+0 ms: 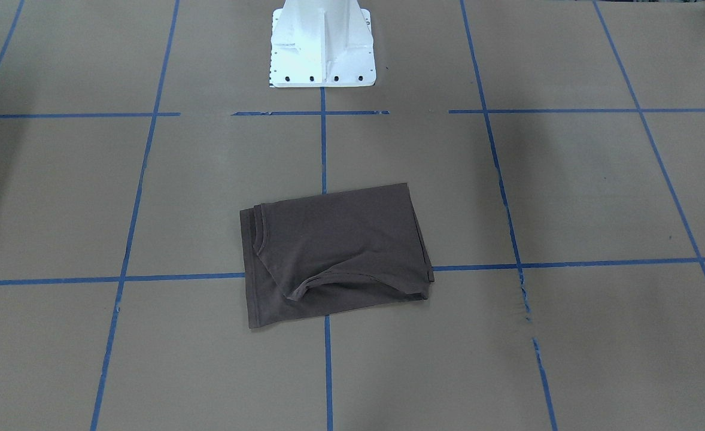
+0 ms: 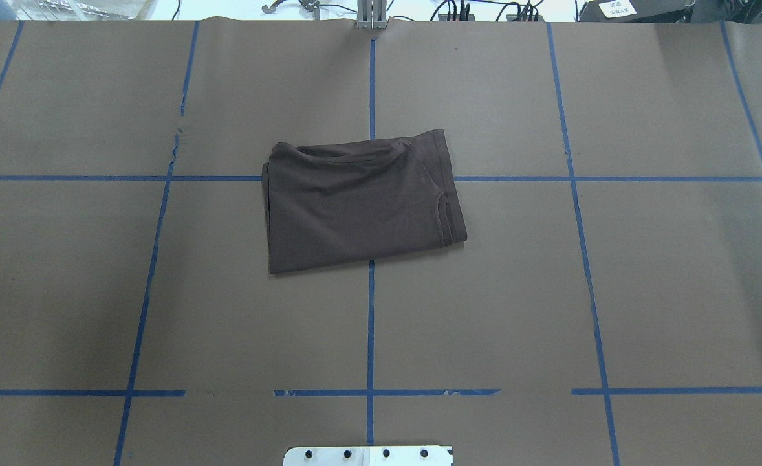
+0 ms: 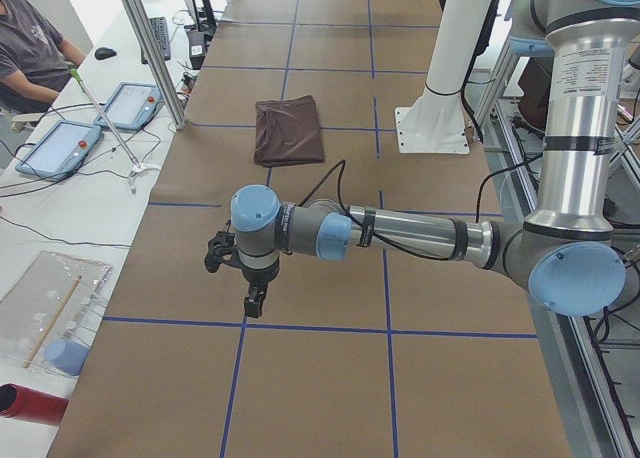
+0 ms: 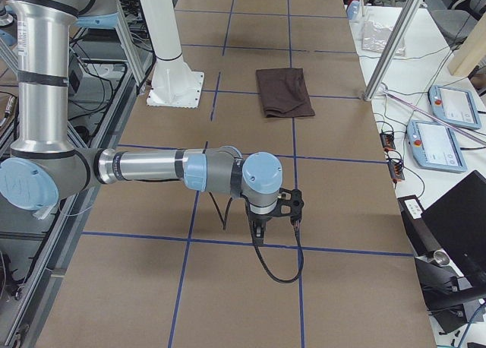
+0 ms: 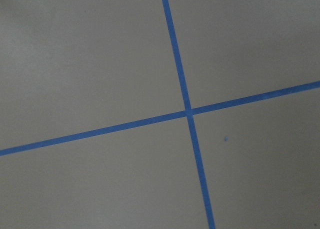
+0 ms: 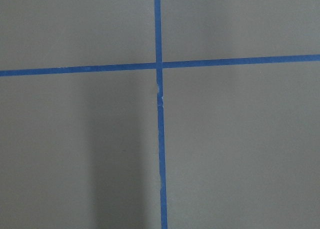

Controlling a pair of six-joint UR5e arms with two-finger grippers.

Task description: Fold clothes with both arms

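Note:
The dark brown T-shirt (image 1: 334, 251) lies folded into a compact rectangle at the middle of the brown paper table, a sleeve hem showing on top. It also shows in the overhead view (image 2: 361, 207) and both side views (image 3: 288, 130) (image 4: 283, 92). The left gripper (image 3: 255, 301) hangs above bare paper, well away from the shirt toward the table's left end. The right gripper (image 4: 257, 231) hangs likewise toward the right end. Both hold nothing that I can see; I cannot tell whether either is open or shut. The wrist views show only paper and crossing blue tape.
The white base pedestal (image 1: 322, 48) stands behind the shirt. Blue tape lines (image 2: 370, 323) grid the table. Off the far edge are tablets (image 3: 58, 146) (image 4: 434, 144), metal posts (image 3: 150, 53) and a seated operator (image 3: 30, 48). A black laptop (image 4: 459, 219) sits beside the right end.

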